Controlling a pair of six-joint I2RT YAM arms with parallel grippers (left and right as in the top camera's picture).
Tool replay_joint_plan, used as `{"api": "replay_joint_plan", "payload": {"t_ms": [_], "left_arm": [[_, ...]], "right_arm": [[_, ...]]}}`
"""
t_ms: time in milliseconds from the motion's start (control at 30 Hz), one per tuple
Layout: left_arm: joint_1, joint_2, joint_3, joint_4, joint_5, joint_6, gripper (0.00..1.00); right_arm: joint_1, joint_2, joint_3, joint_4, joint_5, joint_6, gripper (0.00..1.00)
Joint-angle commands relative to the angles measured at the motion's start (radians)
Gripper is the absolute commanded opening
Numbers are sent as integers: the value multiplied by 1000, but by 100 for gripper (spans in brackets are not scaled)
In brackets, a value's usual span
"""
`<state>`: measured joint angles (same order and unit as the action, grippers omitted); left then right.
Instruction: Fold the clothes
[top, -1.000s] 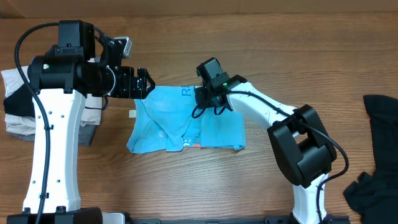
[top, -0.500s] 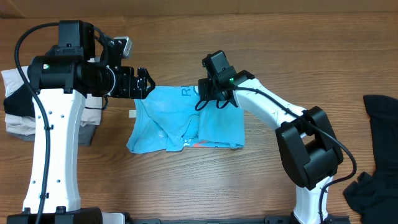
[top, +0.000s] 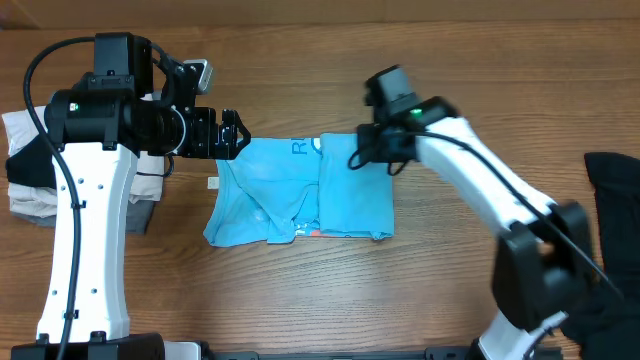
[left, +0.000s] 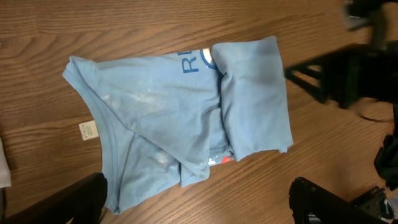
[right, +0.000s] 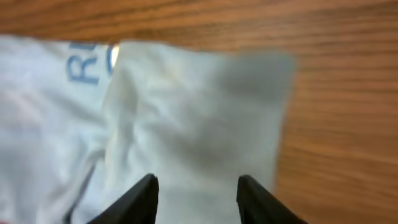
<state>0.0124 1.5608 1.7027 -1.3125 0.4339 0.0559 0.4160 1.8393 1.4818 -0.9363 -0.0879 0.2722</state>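
Observation:
The clothes in play are a sky-blue T-shirt (top: 300, 190) lying on the wooden table, its right side folded over the middle; blue lettering and a red-orange mark show at the fold. In the left wrist view the T-shirt (left: 180, 112) lies crumpled on its left side. My left gripper (top: 238, 135) hovers open by the shirt's upper left corner, its fingers (left: 62, 205) wide apart over bare wood with nothing between them. My right gripper (top: 372, 152) hangs open just above the folded flap (right: 199, 106), holding nothing.
A pile of white, black and grey garments (top: 30, 170) sits at the far left edge behind the left arm. Black garments (top: 612, 180) lie at the far right. A small white tag (top: 214, 183) rests on the wood left of the shirt.
My right gripper has opened, let go of the shirt's right flap and drawn back to the right. The flap now lies flat over the shirt. The left arm has stayed put.

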Motion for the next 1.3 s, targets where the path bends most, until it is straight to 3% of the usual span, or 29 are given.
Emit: {"api": "replay_joint_plan", "payload": {"t_ms": [0, 167, 300, 467, 633, 767, 967, 1133, 1267], "left_arm": [[-6, -5, 15, 7, 11, 15, 95], [-6, -3, 15, 26, 12, 15, 84], [-6, 5, 15, 24, 31, 15, 70], [-7, 8, 15, 22, 72, 15, 71], [-7, 8, 15, 22, 73, 15, 76], [-7, 8, 15, 8, 72, 16, 79], [-43, 14, 7, 12, 72, 19, 77], [-152, 48, -20, 72, 72, 2, 63], [-252, 111, -84, 216, 67, -93, 55]], "right_arm": [[24, -19, 11, -47, -87, -18, 27], [44, -4, -72, 89, -115, -8, 8], [56, 31, -174, 304, -125, 106, 4], [60, 135, -257, 538, -291, 172, 4], [62, 230, -258, 603, -387, 200, 4], [42, 207, -241, 562, -411, 142, 4], [-22, 3, -172, 337, -276, 14, 4], [-94, -121, -166, 151, -214, 15, 4], [-143, -116, -184, 6, -201, 14, 4]]}}
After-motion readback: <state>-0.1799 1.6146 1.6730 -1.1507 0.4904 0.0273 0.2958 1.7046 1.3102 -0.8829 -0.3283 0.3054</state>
